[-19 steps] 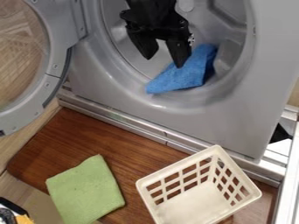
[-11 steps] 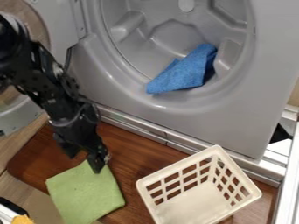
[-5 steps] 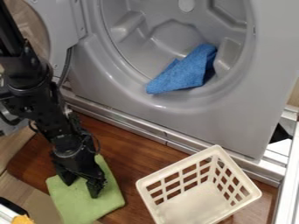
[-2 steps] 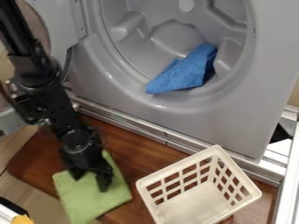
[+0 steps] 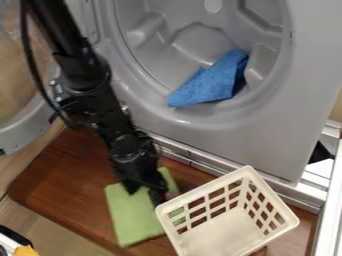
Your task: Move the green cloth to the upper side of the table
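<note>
Touches the green cloth (image 5: 130, 220) on the brown board (image 5: 53, 185) with the gripper (image 5: 144, 196).
Holds both fingers (image 5: 157, 195) spread apart, just beside the white basket (image 5: 200, 190).

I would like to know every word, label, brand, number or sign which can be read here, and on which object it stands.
There is no text that can be read.
Green cloth, blue cloth, laundry basket: no print to be seen.
Robot arm: small light marks, too blurred to tell if they are letters.
</note>
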Controlling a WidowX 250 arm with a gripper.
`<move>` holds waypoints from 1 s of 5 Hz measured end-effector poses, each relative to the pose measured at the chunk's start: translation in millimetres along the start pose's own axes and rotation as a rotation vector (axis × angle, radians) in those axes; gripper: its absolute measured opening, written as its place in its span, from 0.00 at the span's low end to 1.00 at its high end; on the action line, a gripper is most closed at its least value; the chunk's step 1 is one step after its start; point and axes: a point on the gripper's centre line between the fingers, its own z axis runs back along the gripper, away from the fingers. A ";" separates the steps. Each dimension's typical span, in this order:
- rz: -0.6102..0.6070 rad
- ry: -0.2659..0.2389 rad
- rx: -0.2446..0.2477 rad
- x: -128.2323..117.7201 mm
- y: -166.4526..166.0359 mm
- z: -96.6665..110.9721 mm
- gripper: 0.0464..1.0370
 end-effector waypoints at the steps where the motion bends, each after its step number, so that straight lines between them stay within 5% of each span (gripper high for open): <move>1: -0.021 0.003 -0.021 13.4 -10.7 -3.8 0.96; 5: -0.051 0.003 -0.012 31.0 -16.0 4.6 0.96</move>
